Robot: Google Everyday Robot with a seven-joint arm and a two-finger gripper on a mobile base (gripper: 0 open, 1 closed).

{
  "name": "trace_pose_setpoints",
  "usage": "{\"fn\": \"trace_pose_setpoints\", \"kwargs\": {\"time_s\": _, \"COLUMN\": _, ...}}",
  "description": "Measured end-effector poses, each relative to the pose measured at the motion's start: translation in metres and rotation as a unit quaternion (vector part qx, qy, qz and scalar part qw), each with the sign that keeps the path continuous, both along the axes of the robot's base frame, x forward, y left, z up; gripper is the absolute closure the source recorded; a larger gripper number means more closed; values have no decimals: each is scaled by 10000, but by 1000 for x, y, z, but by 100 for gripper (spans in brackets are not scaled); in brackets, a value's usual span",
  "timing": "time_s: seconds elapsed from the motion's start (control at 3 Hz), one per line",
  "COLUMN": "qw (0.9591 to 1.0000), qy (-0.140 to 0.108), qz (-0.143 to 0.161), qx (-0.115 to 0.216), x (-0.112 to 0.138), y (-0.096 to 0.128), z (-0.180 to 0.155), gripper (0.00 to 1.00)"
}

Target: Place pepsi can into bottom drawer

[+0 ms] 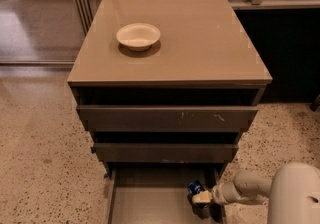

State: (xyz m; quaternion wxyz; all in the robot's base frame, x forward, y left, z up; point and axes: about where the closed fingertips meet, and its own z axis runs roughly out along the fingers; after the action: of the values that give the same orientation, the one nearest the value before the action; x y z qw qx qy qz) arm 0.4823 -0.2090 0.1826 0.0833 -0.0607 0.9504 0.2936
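Note:
The bottom drawer (pixel 150 200) is pulled open below the two upper drawers, and its flat floor is bare on the left. My gripper (pixel 200 199) reaches in from the right on a cream arm and sits over the drawer's right side. It is shut on the pepsi can (pixel 195 187), a small dark-blue can that shows just above and left of the gripper's cream tip. The can is tilted and stays inside the drawer's outline, close to the right wall. I cannot tell whether it touches the drawer floor.
A cream bowl (pixel 138 35) stands on the cabinet top (pixel 200 43). The two upper drawers (pixel 165 118) are slightly open above the gripper. My arm's large cream shell (pixel 295 193) fills the lower right. Speckled floor lies on both sides.

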Motion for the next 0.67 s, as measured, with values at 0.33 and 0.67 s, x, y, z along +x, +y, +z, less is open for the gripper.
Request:
{"fn": "trace_pose_setpoints", "kwargs": {"time_s": 0.33, "qw": 9998, "qy": 138, "qz": -6, "qx": -174, "x": 2, "y": 3, "z": -15, "gripper": 100}}
{"fn": "trace_pose_setpoints", "kwargs": {"time_s": 0.67, "qw": 9997, "qy": 144, "qz": -2, "qx": -178, "x": 2, "y": 4, "z": -15, "gripper": 81}}
